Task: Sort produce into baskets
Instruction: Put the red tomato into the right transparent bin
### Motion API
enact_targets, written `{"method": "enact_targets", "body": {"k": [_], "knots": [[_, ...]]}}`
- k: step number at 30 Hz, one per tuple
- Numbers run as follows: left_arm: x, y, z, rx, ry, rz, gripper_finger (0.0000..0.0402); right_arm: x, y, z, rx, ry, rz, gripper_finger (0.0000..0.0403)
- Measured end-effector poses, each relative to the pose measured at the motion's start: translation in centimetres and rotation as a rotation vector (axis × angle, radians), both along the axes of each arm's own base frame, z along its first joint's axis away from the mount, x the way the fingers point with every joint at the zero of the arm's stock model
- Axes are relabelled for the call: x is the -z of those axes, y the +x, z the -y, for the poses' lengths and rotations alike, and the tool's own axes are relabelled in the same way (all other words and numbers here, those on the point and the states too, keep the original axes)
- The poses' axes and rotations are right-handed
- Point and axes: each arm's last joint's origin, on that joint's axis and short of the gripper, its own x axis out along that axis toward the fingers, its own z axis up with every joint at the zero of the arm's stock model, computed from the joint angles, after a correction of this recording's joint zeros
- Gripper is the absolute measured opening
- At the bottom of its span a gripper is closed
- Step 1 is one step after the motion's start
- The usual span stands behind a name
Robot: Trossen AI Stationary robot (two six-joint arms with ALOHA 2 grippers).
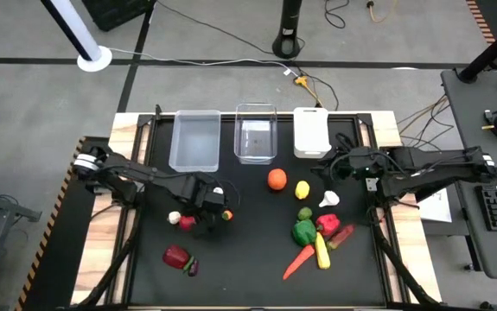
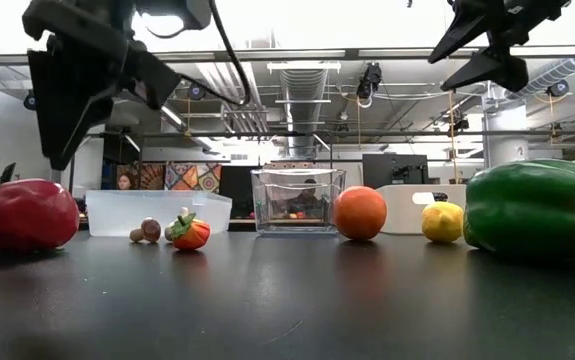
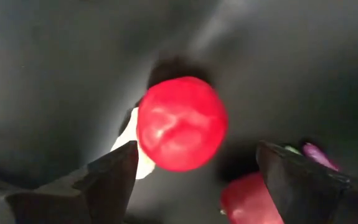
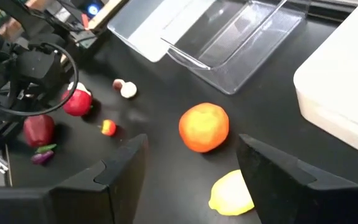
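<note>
Toward worktop's left edge: red round fruit (image 3: 182, 123), directly beneath left gripper (image 3: 194, 177), jaws spread wide either side, nothing held. Right gripper (image 4: 191, 165), part open and empty, above orange (image 4: 203, 127) near white basket (image 1: 311, 131).

Red apple (image 2: 25, 214), mushroom (image 2: 149, 230), orange (image 2: 360, 212), lemon (image 2: 443, 221), green pepper (image 2: 532, 208) on black table (image 2: 267, 300).
</note>
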Motion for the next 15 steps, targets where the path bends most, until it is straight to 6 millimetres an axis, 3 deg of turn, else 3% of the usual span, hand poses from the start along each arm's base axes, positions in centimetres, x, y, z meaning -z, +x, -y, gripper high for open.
{"method": "enact_targets", "body": {"k": [15], "knots": [[1.9, -0.3, -0.1, 0.034, 0.043, -0.006, 0.0296, -0.2, -0.3, 0.0, 0.003, 0.017, 0.021, 0.0271]]}}
